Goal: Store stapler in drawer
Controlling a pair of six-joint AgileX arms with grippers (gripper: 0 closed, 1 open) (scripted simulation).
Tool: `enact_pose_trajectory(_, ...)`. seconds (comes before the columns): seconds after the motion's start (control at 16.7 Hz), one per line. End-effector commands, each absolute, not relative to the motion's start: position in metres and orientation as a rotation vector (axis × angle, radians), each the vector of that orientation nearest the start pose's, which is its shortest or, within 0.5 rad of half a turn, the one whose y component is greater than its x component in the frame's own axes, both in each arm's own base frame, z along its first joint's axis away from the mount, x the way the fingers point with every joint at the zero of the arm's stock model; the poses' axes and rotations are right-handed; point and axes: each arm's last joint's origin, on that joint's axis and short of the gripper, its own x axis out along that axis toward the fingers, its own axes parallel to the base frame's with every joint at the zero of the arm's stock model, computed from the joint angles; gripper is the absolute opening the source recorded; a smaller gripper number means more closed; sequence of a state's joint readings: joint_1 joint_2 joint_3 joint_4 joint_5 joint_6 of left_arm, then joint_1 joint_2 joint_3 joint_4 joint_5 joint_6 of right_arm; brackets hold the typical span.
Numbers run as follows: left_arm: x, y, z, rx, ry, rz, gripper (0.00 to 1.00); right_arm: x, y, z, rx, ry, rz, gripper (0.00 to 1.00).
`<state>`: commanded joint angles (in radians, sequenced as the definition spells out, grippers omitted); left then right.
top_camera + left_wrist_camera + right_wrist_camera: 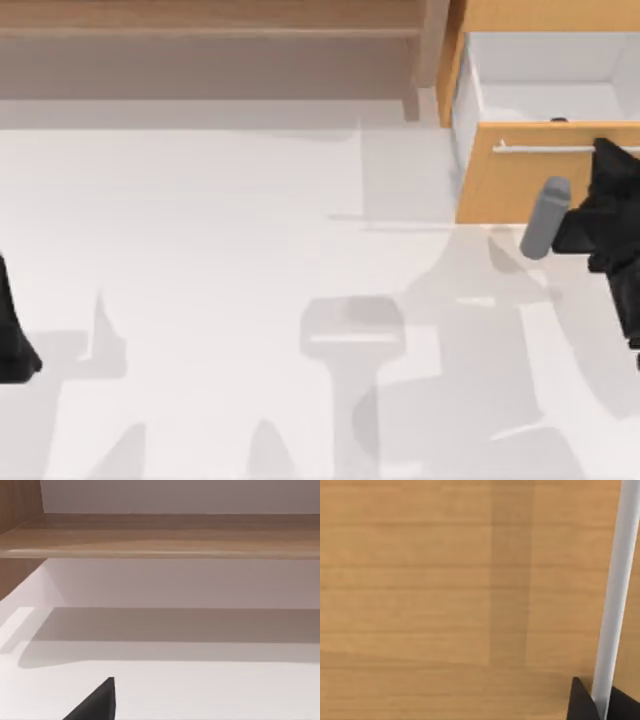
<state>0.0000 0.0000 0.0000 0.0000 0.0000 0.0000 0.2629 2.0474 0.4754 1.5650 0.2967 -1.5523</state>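
Observation:
The drawer (520, 185) stands pulled out at the table's back right, its light orange-tan front toward me and a small dark thing in its white inside (545, 100). A thin silver bar handle (545, 148) runs across the front. My right gripper (607, 152) is at this handle's right part. In the right wrist view the handle (615, 590) passes between the two black fingertips (581, 705), and the right gripper (603, 706) is shut on it. My left gripper (12, 345) is parked at the table's left edge. The stapler is in the drawer, only a dark bit of it in view.
A brown wooden shelf (210, 30) runs along the back left, and shows again as the shelf (165, 535) in the left wrist view. A grey cylinder (546, 215) juts from the right arm over the drawer front's lower edge. Soft shadows cross the white table (200, 250).

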Motion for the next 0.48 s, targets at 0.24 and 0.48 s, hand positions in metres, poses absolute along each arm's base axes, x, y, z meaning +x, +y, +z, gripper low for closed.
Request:
enact_pose_trajectory(0.24, 0.106, -0.001, 0.160, 0.000, 0.000, 0.000, 1.00, 0.315, 0.071, 0.088, -1.570, 0.012, -0.002, 0.00)
enact_pose_trajectory(0.48, 0.106, -0.001, 0.160, 0.000, 0.000, 0.000, 1.00, 0.315, 0.072, 0.088, -1.567, 0.012, 0.001, 0.00)
